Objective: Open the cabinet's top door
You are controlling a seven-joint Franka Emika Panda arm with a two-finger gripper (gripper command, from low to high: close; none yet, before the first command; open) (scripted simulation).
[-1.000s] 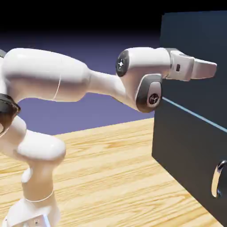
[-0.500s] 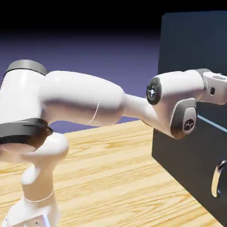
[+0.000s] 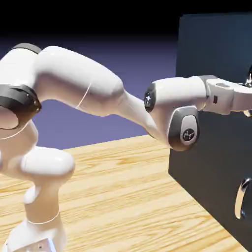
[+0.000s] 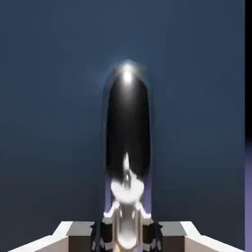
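Hand view: tool (image 4: 127, 236) gripping handle (image 4: 128, 128) (shiny)

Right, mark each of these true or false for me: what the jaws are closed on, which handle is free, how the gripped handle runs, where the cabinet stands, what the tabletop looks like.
1. The jaws are closed on the upper handle. True.
2. The lower handle is in the jaws. False: nothing grips it.
3. In the hand view, the upper handle runs from side to side. False: it runs up the picture.
4. The cabinet stands at the exterior view's right. True.
5. The tabletop is plain black. False: it is light, grained wood.
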